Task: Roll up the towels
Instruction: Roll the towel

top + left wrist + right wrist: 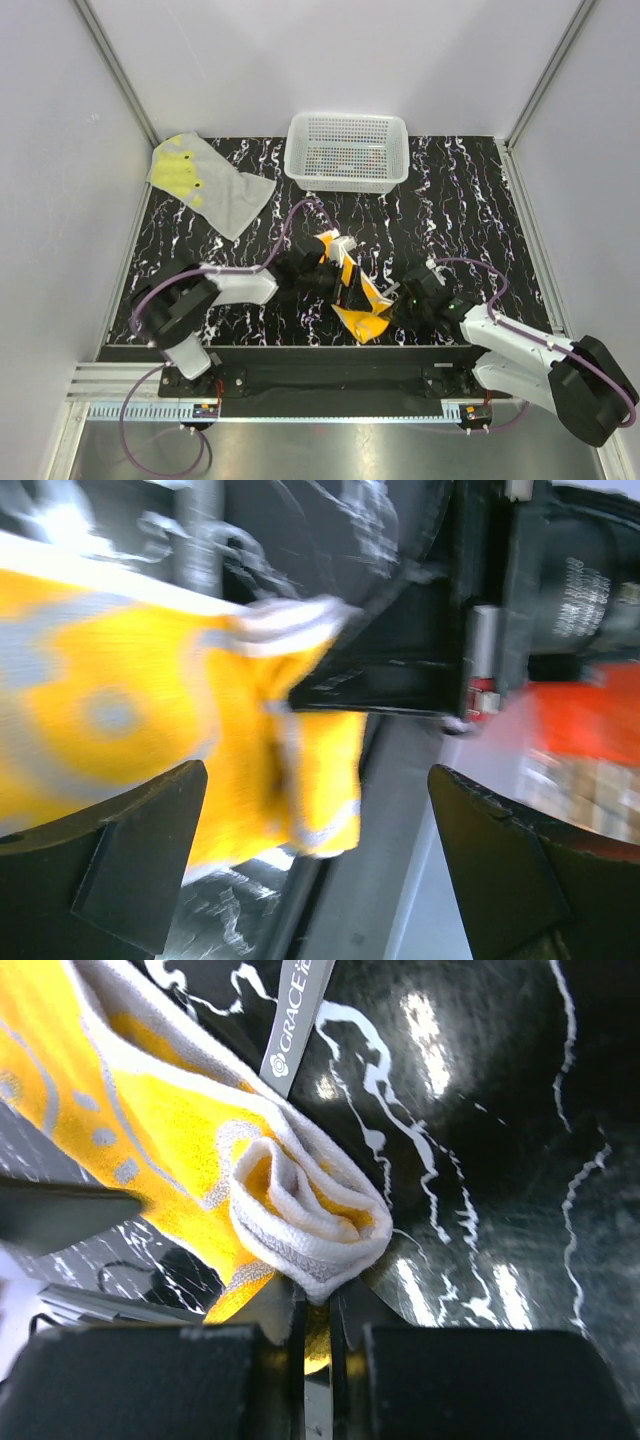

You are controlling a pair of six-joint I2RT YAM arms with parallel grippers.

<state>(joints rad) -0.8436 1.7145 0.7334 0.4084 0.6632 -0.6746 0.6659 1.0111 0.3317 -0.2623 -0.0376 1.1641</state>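
The orange towel (362,308) with white marks lies crumpled near the table's front edge, between the two grippers. One end is rolled into a tight curl (310,1220). My right gripper (316,1305) is shut on the lower edge of that curl, and in the top view the right gripper (396,302) sits at the towel's right side. My left gripper (315,780) stands wide open with the orange towel (150,730) hanging in front of its left finger (130,860), not gripped. The grey towel (208,182) with yellow-green blotches lies flat at the back left.
A white perforated basket (347,150) stands at the back centre. Grey walls close in the left, right and back sides. The black rail of the arm mount (330,375) runs along the front edge, just below the orange towel.
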